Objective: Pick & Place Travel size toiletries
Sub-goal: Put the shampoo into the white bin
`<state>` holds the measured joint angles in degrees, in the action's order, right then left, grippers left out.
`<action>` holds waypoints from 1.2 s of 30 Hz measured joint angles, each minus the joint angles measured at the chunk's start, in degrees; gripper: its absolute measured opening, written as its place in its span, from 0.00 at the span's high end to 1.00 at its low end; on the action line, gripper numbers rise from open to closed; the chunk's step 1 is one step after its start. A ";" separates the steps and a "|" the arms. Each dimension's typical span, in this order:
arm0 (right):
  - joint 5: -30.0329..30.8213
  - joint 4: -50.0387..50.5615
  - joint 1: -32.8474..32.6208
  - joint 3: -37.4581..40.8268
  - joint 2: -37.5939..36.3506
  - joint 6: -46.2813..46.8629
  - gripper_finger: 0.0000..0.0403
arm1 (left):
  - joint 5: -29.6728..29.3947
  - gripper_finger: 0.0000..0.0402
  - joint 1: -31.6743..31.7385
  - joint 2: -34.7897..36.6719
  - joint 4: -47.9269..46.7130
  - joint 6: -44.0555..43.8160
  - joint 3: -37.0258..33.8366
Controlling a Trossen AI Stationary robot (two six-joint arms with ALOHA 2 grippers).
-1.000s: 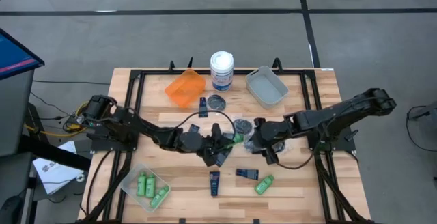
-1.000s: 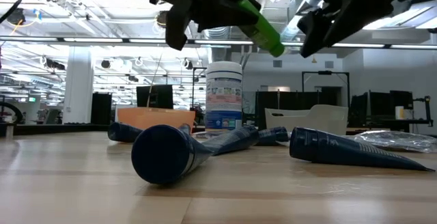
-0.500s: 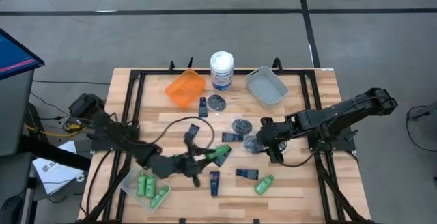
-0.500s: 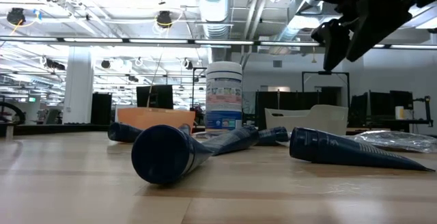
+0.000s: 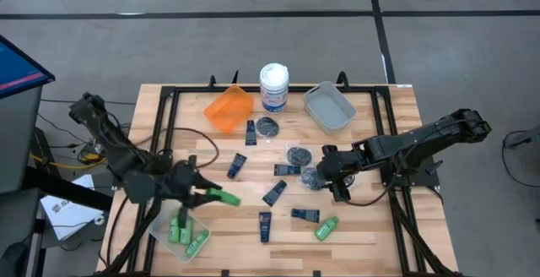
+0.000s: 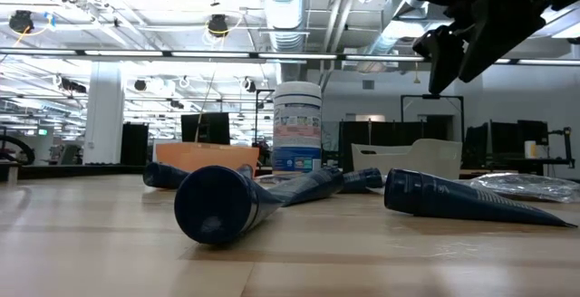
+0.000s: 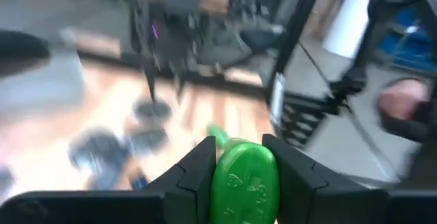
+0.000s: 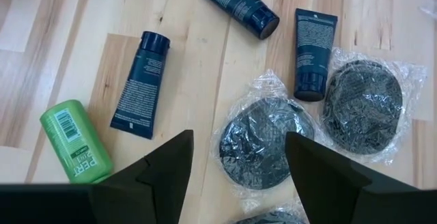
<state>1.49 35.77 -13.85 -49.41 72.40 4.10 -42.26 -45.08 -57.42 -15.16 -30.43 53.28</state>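
L gripper clamps a green bottle above the table's front-left, just beside the clear bin w/ more green bottles, probably three. R gripper hangs spread open over wrapped grey pots, navy tubes nearby. Bare wood lies between bin and tube at the front edge.
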 joint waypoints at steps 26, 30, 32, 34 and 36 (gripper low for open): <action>0.01 -0.70 0.01 0.00 0.02 -0.15 0.46 | 44.35 0.73 -0.33 -3.12 -19.53 -60.96 -11.62; 0.01 -0.72 0.01 0.00 0.02 -0.15 0.46 | 45.76 0.72 -0.35 -3.09 -19.48 -62.56 -12.88; 0.01 -0.72 0.01 0.00 0.02 -0.41 0.46 | 45.79 0.72 -0.35 -3.09 -19.58 -62.72 -13.38; 0.01 -0.72 0.01 0.00 0.02 -0.74 0.46 | 45.79 0.72 -0.33 -3.09 -19.52 -62.83 -13.78; 0.01 -0.70 0.01 0.00 0.02 -0.91 0.46 | 45.95 0.72 -0.33 -3.09 -19.66 -62.86 -13.90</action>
<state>1.50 35.07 -13.85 -49.41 72.42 3.18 3.69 -45.41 -60.51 -34.82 -93.30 39.38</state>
